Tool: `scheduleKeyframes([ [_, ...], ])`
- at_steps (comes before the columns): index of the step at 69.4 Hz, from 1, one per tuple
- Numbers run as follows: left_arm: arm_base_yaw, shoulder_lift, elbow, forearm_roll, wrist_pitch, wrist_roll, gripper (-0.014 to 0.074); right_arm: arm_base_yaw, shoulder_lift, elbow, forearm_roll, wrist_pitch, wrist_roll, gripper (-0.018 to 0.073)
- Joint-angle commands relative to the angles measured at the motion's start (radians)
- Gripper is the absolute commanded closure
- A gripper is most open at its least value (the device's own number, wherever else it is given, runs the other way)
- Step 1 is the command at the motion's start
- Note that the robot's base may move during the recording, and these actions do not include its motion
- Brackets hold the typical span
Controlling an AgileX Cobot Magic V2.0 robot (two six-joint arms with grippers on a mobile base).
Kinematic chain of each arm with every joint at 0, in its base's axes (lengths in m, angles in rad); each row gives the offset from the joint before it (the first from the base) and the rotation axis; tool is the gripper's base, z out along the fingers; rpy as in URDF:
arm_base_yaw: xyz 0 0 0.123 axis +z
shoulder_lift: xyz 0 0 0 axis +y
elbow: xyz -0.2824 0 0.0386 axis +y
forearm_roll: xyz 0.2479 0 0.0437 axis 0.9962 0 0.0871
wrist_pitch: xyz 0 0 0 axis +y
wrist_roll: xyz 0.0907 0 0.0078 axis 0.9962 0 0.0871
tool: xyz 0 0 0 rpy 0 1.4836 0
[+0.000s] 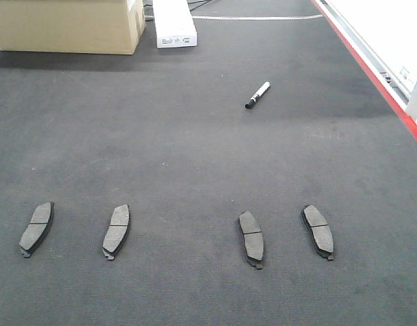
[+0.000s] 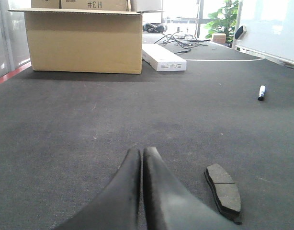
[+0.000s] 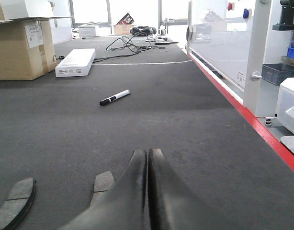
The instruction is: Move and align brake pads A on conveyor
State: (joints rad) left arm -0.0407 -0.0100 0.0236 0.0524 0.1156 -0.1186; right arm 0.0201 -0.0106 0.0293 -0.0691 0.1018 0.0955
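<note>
I see four brake pads (image 1: 117, 231) in a loose row on the conveyor (image 1: 195, 149), each skewed. Left fingers (image 2: 141, 158) and right fingers (image 3: 148, 160) clenched, empty. Pads look stiff, dense, thin; I'd pinch across the short width at the centre groove.

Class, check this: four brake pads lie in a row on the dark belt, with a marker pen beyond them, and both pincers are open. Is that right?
Not quite. The left pincer and right pincer are both shut, as the wrist views show. The rest holds: the front view shows four pads on the belt, with the pen beyond.
</note>
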Motion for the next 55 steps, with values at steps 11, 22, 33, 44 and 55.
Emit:
scheduleKeyframes([
  [11,-0.001,-0.017,-0.008,-0.002,-0.072,-0.005,0.0604,-0.006,-0.01,0.007,-0.01,-0.083,-0.004,0.0568],
  [22,-0.001,-0.017,-0.008,-0.002,-0.072,-0.005,0.0604,-0.006,-0.01,0.007,-0.01,-0.083,-0.004,0.0568],
  [33,-0.001,-0.017,-0.008,-0.002,-0.072,-0.005,0.0604,-0.006,-0.01,0.007,-0.01,-0.083,-0.004,0.0568],
  [44,-0.001,-0.017,-0.008,-0.002,-0.072,-0.005,0.0604,-0.006,-0.01,0.007,-0.01,-0.083,-0.004,0.0568],
  [55,-0.001,-0.017,-0.008,-0.002,-0.072,-0.005,0.0604,-0.006,-0.01,0.007,-0.01,-0.083,-0.004,0.0568],
])
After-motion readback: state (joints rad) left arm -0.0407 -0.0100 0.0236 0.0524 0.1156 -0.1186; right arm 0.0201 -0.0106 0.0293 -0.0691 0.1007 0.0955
